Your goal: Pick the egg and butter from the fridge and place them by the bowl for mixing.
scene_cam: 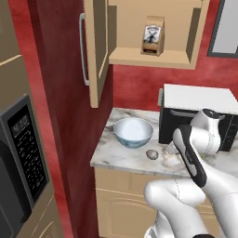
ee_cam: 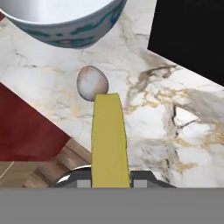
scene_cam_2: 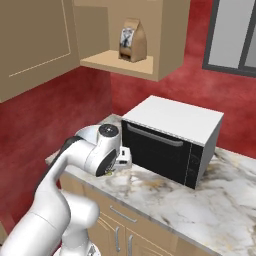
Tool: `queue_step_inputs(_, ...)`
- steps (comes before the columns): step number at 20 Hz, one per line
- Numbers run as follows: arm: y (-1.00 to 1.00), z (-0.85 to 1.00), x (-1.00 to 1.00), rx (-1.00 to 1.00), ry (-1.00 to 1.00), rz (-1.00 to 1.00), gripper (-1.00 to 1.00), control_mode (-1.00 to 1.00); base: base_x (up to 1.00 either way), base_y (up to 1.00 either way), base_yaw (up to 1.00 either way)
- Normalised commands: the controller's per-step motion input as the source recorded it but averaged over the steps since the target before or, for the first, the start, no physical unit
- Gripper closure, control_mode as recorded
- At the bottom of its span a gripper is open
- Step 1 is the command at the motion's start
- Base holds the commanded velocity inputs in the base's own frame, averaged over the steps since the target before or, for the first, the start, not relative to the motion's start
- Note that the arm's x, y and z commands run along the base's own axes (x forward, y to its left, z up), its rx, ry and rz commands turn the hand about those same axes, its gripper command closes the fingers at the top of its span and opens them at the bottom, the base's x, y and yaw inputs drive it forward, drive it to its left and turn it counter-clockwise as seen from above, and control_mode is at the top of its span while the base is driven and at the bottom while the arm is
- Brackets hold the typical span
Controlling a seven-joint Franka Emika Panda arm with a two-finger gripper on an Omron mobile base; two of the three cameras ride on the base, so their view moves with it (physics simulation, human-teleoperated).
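The end effector (ee_cam: 111, 181) is clamped on the butter (ee_cam: 109, 140), which sticks out ahead of it as a long yellow stick over the marble surface (ee_cam: 175, 127). The bowl (scene_cam: 133, 132) sits on that surface, to the left of the black microwave (scene_cam: 197, 116), and the egg (scene_cam: 152, 154) already lies beside the bowl, on the side nearer the surface's front edge. In the hand view the butter's far tip comes right up to the egg (ee_cam: 92, 83), with the bowl's patterned wall (ee_cam: 65, 30) just beyond. I can't tell whether the butter is clear of the egg or how far it is above the marble.

What's left, as I judge it, is setting the butter down by the bowl. To do that well, I'd bring the stick down slowly and keep it off the egg, since a nudge could send the egg rolling toward the surface's front edge, which runs close by on the near side of the bowl. A spot on the open marble between the bowl and the microwave looks safest. Lower until the butter rests flat, then open and lift straight away so the stick doesn't drag along.
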Motion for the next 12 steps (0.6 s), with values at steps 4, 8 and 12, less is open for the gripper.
queue_step_inputs(4, 0.00, -0.28, 0.43, 0.03, 0.00, -0.14, 1.00, -1.00, 0.00, 0.00, 0.00)
queue_step_inputs(8, 0.02, -0.20, 0.45, 0.05, 0.00, -0.12, 1.00, -1.00, 0.00, 0.00, 0.00)
queue_step_inputs(12, 0.01, -0.32, 0.29, 0.06, 0.00, -0.09, 1.00, -1.00, 0.00, 0.00, 0.00)
